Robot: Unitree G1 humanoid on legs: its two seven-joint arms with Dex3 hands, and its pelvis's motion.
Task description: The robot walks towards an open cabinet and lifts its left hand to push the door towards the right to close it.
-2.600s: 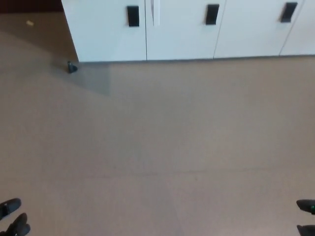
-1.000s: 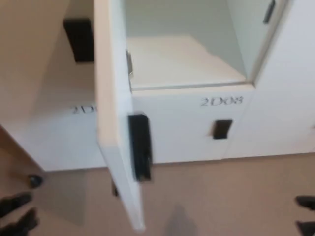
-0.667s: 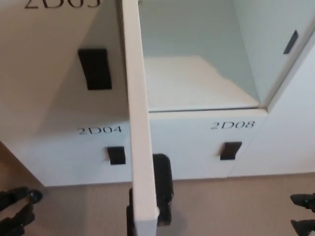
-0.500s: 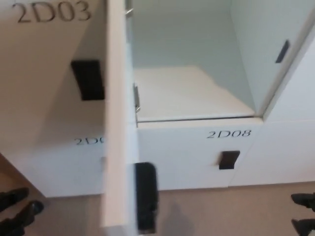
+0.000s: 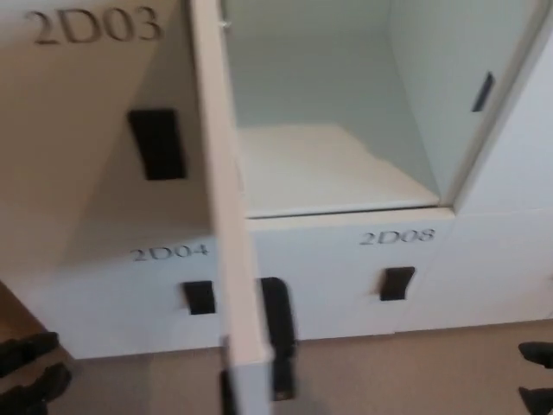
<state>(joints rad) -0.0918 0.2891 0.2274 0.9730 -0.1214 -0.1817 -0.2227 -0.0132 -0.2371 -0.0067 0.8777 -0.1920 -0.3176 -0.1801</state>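
The left hand (image 5: 30, 373), low at eight o'clock with fingers spread on nothing, hangs well apart from the open door (image 5: 226, 216), which juts edge-on from twelve to six o'clock and looks stiff, light and hinge-swung, best pushed flat-palmed on its left face.

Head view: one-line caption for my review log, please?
Open cabinet door seen edge-on before an empty compartment, left hand low at bottom-left, not touching the door.
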